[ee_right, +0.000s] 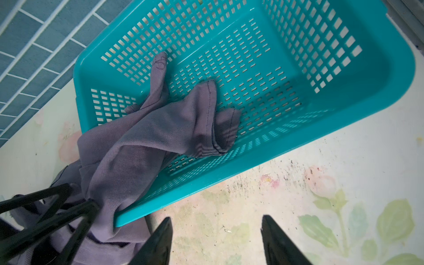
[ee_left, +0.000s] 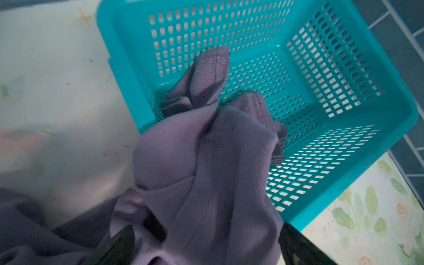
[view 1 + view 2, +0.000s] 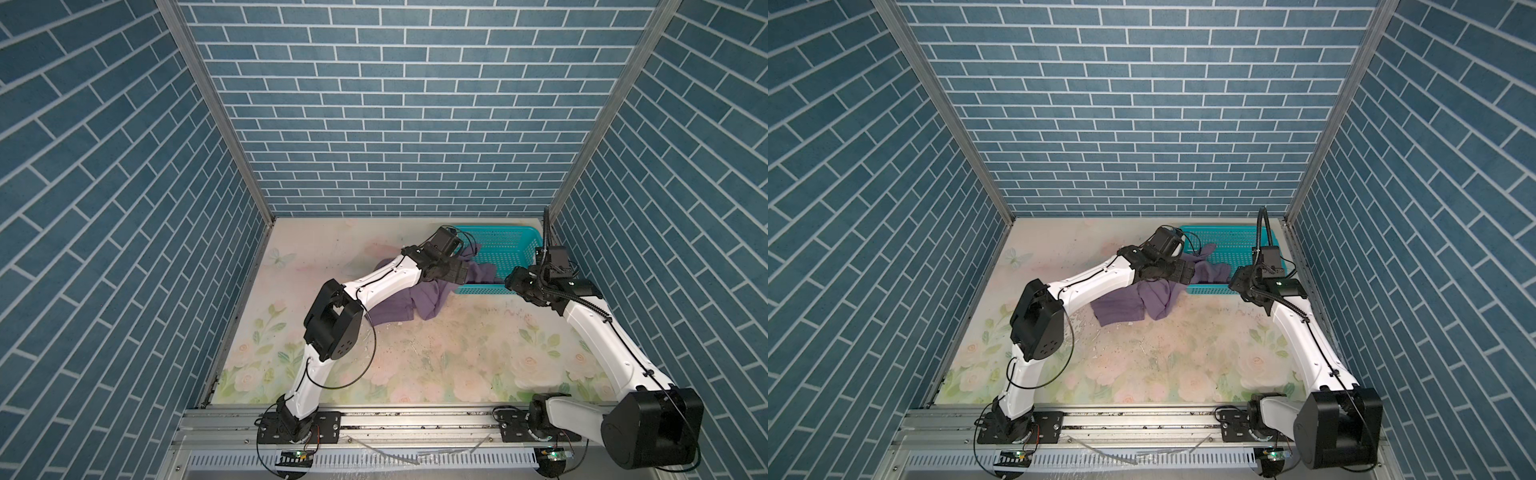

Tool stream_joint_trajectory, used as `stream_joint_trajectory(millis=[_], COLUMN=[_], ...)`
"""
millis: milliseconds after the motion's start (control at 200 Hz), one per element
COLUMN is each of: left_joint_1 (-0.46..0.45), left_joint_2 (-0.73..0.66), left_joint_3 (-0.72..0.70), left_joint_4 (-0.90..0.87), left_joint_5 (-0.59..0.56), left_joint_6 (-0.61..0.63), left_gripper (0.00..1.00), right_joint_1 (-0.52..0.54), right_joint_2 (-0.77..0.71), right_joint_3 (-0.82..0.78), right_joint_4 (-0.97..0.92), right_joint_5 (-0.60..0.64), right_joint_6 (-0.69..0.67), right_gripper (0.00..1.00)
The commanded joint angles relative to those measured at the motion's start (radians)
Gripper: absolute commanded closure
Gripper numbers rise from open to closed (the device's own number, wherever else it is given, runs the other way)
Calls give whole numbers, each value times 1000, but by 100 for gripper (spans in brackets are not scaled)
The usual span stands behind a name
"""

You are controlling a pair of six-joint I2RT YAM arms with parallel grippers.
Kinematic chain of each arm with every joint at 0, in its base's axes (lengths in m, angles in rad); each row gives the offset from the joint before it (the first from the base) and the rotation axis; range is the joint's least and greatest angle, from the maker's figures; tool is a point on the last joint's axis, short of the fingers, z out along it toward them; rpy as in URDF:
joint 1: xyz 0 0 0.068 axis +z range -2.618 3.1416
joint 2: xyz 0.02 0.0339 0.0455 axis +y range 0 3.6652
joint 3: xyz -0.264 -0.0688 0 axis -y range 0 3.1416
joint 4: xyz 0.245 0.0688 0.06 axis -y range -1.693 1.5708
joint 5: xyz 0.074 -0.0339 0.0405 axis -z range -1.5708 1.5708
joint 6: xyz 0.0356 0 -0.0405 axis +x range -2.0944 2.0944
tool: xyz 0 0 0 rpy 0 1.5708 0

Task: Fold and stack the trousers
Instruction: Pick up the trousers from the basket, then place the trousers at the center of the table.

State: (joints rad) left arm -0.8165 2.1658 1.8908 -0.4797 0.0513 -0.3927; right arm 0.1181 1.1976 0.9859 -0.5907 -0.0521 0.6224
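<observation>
In both top views the rail (image 3: 415, 424) lies nearest the lens, with both arm bases bolted to it. Beyond it the flowered surface (image 3: 415, 357) carries a teal basket (image 3: 498, 229) in its far right corner. The trousers (image 3: 399, 305) are crumpled. Their bulk rests on the surface just beside the basket's left end, partly under the left arm (image 3: 386, 278), and a strip climbs over the rim into the basket. The left pincer (image 3: 462, 271) sits at that strip by the rim. The right pincer (image 3: 510, 283) hangs at the basket's near wall, apart from the cloth. Neither pincer's jaws can be read from up here.

In the left wrist view two dark fingers (image 2: 117, 245) stand at the frame's edge, spread wide and released. A hump of trousers (image 2: 195, 160) bulges in the gap between them. Past it, two hemmed leg ends lie on the perforated floor of the basket (image 2: 399, 107).

In the right wrist view the right pincer's fingers (image 1: 160, 241) are apart and released, with only bare surface (image 1: 344, 160) between them, just short of the basket (image 1: 378, 68). The trousers (image 1: 137, 146) drape over the basket's corner, leg ends inside and the rest outside. The left pincer's black frame shows at the cloth outside the rim.
</observation>
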Motion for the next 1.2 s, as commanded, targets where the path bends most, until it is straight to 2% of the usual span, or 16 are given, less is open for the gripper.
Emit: stream_joint_trajectory(millis=[0, 70, 130, 215, 350, 445, 680, 845, 1000, 1045, 1195], left_joint_1=[-3, -4, -6, -5, -6, -6, -4, 11, 95, 128, 221], left_joint_2=[62, 102, 122, 130, 116, 89, -9, -125, -319, -381, -589], left_joint_3=[86, 142, 169, 182, 205, 211, 208, 153, -42, -112, -360], left_joint_4=[-66, -95, -107, -111, -136, -148, -159, -179, -102, -73, -17], left_joint_5=[36, 41, 41, 37, 15, -7, 13, -32, 8, 20, -33], left_joint_6=[27, 33, 34, 31, 39, 42, 32, 11, -58, -84, -128], left_gripper=[4, 12, 29, 46, 81, 96, 100, 100, 99, 99, 94], right_joint_1=[-16, -23, -28, -35, -41, -45, -53, -53, -30, -10, 122], right_joint_2=[8, 14, 20, 29, 54, 79, 141, 155, 139, 132, 130], right_joint_3=[-39, -51, -60, -70, -76, -76, -49, -23, 3, 15, 67], right_joint_4=[-2, 6, 12, 21, 37, 54, 75, 70, 21, -5, -84], right_joint_5=[-29, -29, -62, -73, -84, -90, -73, -63, -42, 7, 126], right_joint_6=[-21, -21, -19, -20, -18, -18, -22, -53, -102, -116, -159], right_gripper=[38, 39, 39, 39, 39, 40, 40, 40, 34, 33, 30])
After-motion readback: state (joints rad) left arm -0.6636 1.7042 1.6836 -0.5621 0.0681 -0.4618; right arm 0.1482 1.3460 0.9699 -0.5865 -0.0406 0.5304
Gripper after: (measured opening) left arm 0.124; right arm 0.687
